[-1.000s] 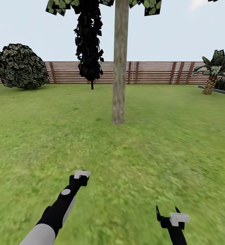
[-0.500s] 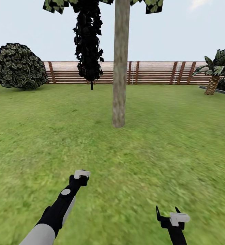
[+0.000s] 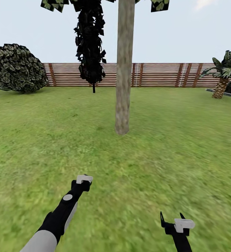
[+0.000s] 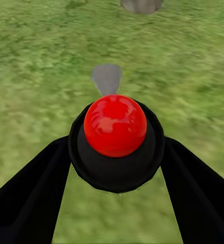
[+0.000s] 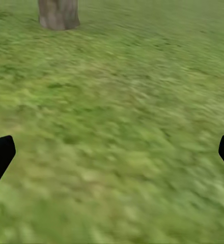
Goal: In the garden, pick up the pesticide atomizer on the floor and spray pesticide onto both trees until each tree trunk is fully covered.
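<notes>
I stand on the lawn (image 3: 171, 147) of the garden, facing a tree trunk (image 3: 124, 70) that rises pale and mottled from the grass ahead of me, slightly to the right of my left arm's line. Its dark green foliage (image 3: 160, 5) just shows at the top of my head view. My left gripper (image 4: 114, 152) is clamped on the pesticide atomizer (image 4: 115, 137): in my left wrist view my two black fingers (image 4: 30, 198) press either side of its black rounded body, which is topped by a glossy red ball, with a grey nozzle tip pointing out over the grass toward the foot of the trunk. In my head view that left gripper (image 3: 83, 181) hangs low over the grass, well short of the trunk. My right gripper (image 3: 171, 217) hangs lower and to the right with its fingers spread apart and nothing between them; in my right wrist view the fingertips (image 5: 0, 155) sit at opposite edges, with bare grass between and the trunk base (image 5: 58, 13) beyond. Behind the trunk runs a brown slatted fence (image 3: 157, 74), with a narrow black tree (image 3: 90, 45) before it, a round bush (image 3: 17, 68) toward its left end and a small palm (image 3: 224, 71) toward its right end.
</notes>
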Controlling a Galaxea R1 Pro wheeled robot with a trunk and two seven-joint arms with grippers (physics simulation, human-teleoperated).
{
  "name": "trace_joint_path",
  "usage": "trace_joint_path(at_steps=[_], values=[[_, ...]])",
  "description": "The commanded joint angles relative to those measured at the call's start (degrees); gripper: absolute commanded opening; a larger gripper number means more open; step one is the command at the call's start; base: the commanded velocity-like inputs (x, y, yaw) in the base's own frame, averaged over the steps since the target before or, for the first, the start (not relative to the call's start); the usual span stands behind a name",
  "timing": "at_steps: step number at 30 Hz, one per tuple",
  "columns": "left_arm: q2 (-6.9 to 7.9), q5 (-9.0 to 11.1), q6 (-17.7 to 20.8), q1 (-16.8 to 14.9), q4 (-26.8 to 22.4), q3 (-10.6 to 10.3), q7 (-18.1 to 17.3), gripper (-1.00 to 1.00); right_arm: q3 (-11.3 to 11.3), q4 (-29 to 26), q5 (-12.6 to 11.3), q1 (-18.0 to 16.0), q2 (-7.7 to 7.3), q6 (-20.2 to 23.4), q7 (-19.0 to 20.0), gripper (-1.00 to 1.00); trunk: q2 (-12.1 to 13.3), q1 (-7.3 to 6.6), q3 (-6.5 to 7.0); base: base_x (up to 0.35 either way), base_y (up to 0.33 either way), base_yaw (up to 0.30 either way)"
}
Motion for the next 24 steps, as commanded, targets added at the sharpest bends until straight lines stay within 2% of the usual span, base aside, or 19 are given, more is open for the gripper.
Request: trace_joint_path(at_steps=[1, 24], values=[[0.00, 0.0, 0.0, 0.0, 0.0, 0.0, 0.0, -1.00, 0.0, 0.0, 0.0, 0.0, 0.00, 0.0, 0.0, 1.00, 0.0, 0.00, 0.00, 0.338, 0.000, 0.000], [-0.01, 0.0, 0.0, 0.0, 0.0, 0.0, 0.0, -1.00, 0.0, 0.1, 0.0, 0.0, 0.00, 0.0, -0.1, 1.00, 0.0, 0.00, 0.00, 0.338, 0.000, 0.000]])
